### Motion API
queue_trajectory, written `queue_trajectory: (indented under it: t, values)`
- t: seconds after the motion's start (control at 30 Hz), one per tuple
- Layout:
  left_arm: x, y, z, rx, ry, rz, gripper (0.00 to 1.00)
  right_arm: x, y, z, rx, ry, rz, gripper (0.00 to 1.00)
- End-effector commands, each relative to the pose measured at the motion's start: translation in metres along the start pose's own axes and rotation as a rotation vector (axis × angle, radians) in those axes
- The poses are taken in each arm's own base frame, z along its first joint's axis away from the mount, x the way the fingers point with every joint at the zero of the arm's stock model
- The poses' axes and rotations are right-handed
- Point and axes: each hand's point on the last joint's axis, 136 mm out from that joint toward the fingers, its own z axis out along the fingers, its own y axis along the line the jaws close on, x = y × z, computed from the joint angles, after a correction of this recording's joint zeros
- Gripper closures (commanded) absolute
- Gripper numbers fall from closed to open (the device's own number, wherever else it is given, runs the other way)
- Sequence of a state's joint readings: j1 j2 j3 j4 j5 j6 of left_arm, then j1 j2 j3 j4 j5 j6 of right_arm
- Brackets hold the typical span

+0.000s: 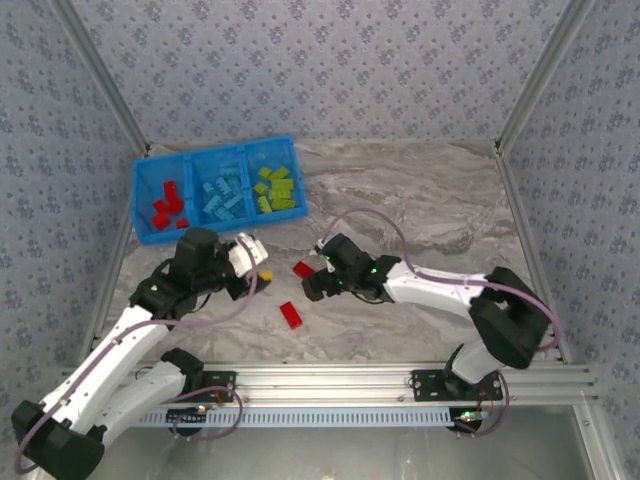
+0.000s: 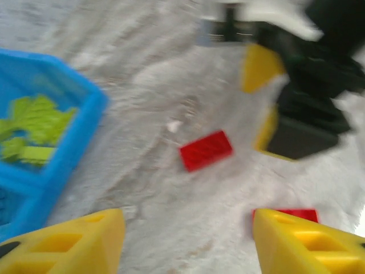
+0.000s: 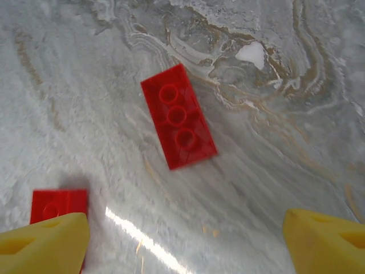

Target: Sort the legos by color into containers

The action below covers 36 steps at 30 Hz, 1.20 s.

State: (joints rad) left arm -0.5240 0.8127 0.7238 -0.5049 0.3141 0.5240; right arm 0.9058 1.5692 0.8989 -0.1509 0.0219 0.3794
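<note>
Glossy red plastic brick [image 3: 178,124] on a smooth, marble-patterned table [image 3: 296,131] catching glare; smooth blue plastic tray [image 2: 74,148].

grey marbled counter [image 1: 430,200]: blue tray [image 1: 220,229] at far left, red lego [image 1: 303,268] near mid, 2nd red lego [image 1: 291,314] nearer front edge, apart.

**A:** From the left wrist everything smears. The blue tray [image 2: 74,142] runs off the left edge, and its lime legos [image 2: 34,128] melt into one green patch.

**B:** The right gripper [image 2: 265,100] up top?

**A:** A dark and yellow blur. Lower right, a red lego [image 2: 288,213] sits half behind a yellow finger [image 2: 308,245].

**B:** And the right wrist?

**A:** A red brick [image 3: 57,204] bottom left, partly covered by a fingertip [image 3: 45,245] that the bottom edge crops. From above, the sorted legos [image 1: 222,195] are too small to count studs.
</note>
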Motion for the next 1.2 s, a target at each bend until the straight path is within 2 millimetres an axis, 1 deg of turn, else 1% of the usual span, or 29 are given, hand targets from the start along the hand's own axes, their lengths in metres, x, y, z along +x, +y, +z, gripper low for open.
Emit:
queue_trajectory:
  t: [0.0, 0.03, 0.07, 0.13, 0.23, 0.27, 0.33, 0.4, 0.47, 0.5, 0.57, 0.63, 0.7, 0.77, 0.83, 0.9, 0.97, 1.0, 1.03, 1.1, 1.13, 1.17]
  values:
    - [0.011, -0.046, 0.002, 0.252, -0.024, 0.305, 0.31, -0.015, 0.005, 0.019, 0.013, -0.014, -0.051, 0.14]
    - [0.019, -0.054, 0.002, 0.301, -0.007, 0.348, 0.27, -0.014, 0.005, 0.028, 0.019, 0.000, -0.064, 0.17]
    - [0.032, -0.064, -0.001, 0.362, 0.030, 0.370, 0.25, -0.014, 0.004, 0.034, 0.026, 0.011, -0.073, 0.18]
    - [0.048, -0.077, -0.003, 0.434, 0.065, 0.424, 0.22, -0.014, 0.002, 0.045, 0.052, 0.037, -0.092, 0.22]
    - [0.060, -0.086, -0.003, 0.479, 0.074, 0.434, 0.19, -0.012, -0.003, 0.058, 0.087, 0.060, -0.101, 0.32]
    - [0.060, -0.087, -0.003, 0.483, 0.070, 0.433, 0.18, -0.012, -0.004, 0.060, 0.092, 0.062, -0.102, 0.35]
    - [0.061, -0.087, -0.002, 0.476, 0.065, 0.442, 0.16, -0.010, -0.005, 0.064, 0.102, 0.070, -0.101, 0.45]
    - [0.061, -0.085, -0.001, 0.462, 0.065, 0.450, 0.14, -0.010, -0.007, 0.064, 0.113, 0.076, -0.097, 0.56]
    - [0.060, -0.083, 0.001, 0.442, 0.052, 0.459, 0.12, -0.015, -0.008, 0.057, 0.126, 0.062, -0.087, 0.65]
    - [0.057, -0.082, 0.001, 0.431, 0.030, 0.461, 0.12, -0.019, -0.007, 0.051, 0.119, 0.045, -0.085, 0.67]
    - [0.046, -0.079, 0.002, 0.399, -0.033, 0.449, 0.12, -0.034, 0.000, 0.036, 0.094, -0.012, -0.096, 0.70]
    - [0.024, -0.066, 0.009, 0.324, -0.134, 0.362, 0.13, -0.055, 0.008, 0.017, 0.070, -0.092, -0.125, 0.72]
    - [0.010, -0.050, 0.015, 0.263, -0.195, 0.233, 0.15, -0.078, 0.015, 0.001, 0.056, -0.179, -0.148, 0.72]
    - [0.000, -0.032, 0.018, 0.203, -0.203, 0.129, 0.14, -0.102, 0.022, -0.014, 0.038, -0.266, -0.175, 0.73]
    - [-0.008, -0.011, 0.018, 0.138, -0.194, 0.035, 0.11, -0.124, 0.028, -0.022, 0.034, -0.340, -0.201, 0.73]
    - [-0.012, 0.014, 0.016, 0.038, -0.166, -0.070, 0.10, -0.143, 0.029, -0.023, 0.044, -0.385, -0.207, 0.74]
    - [-0.014, 0.037, 0.009, -0.071, -0.132, -0.151, 0.04, -0.168, 0.029, -0.021, 0.048, -0.426, -0.192, 0.74]
    - [-0.014, 0.050, 0.004, -0.132, -0.121, -0.191, 0.02, -0.177, 0.027, -0.016, 0.050, -0.432, -0.184, 0.74]
    - [-0.014, 0.063, -0.001, -0.205, -0.112, -0.238, 0.01, -0.187, 0.026, -0.010, 0.053, -0.442, -0.178, 0.73]
    - [-0.010, 0.085, -0.012, -0.325, -0.101, -0.322, 0.01, -0.204, 0.022, 0.001, 0.066, -0.455, -0.165, 0.73]
    - [-0.008, 0.093, -0.017, -0.373, -0.097, -0.346, 0.01, -0.214, 0.018, 0.006, 0.073, -0.465, -0.157, 0.73]
    - [-0.007, 0.098, -0.021, -0.405, -0.096, -0.358, 0.01, -0.220, 0.016, 0.014, 0.079, -0.464, -0.154, 0.73]
